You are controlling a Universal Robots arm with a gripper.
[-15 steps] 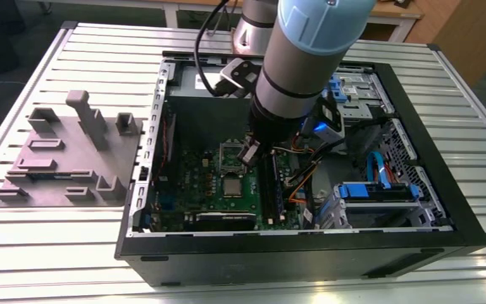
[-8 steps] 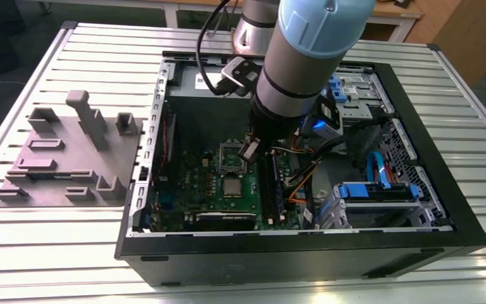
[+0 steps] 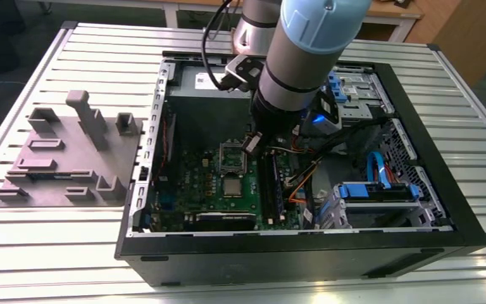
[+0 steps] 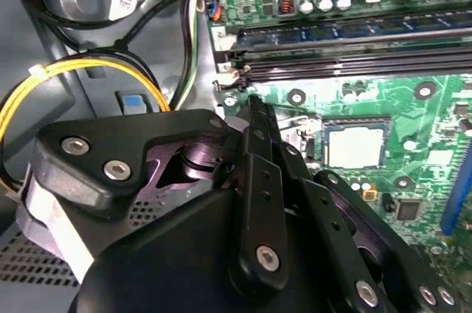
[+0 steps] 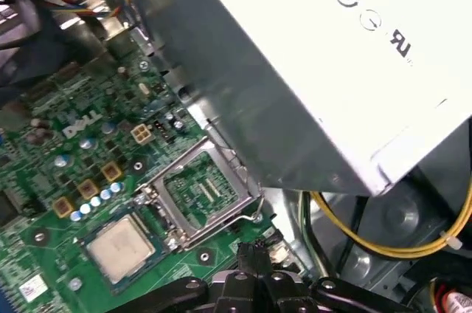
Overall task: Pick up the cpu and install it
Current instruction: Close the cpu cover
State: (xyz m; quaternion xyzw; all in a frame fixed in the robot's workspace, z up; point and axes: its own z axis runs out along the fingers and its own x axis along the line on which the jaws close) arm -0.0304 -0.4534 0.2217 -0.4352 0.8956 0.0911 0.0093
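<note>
The cpu (image 3: 230, 185) is a small square chip with a silver top, lying flat in its socket on the green motherboard (image 3: 194, 168). It also shows in both wrist views (image 4: 356, 143) (image 5: 118, 243). Beside it the hinged silver frame (image 3: 228, 157) (image 5: 203, 191) stands swung open over a bare patch of board. My gripper (image 3: 255, 142) hangs inside the case just above the board, next to the open frame and a short way from the cpu. Its fingers (image 4: 256, 110) (image 5: 254, 250) are pressed together, shut, with nothing between them.
The open black computer case (image 3: 142, 240) lies on a slatted metal table. A large grey box with a white label (image 5: 332, 69) sits close to the frame. Memory slots (image 4: 354, 40), yellow cables (image 4: 74, 77) and blue drive bays (image 3: 378, 193) crowd the case. A grey fixture (image 3: 74, 152) stands at the exterior view's left.
</note>
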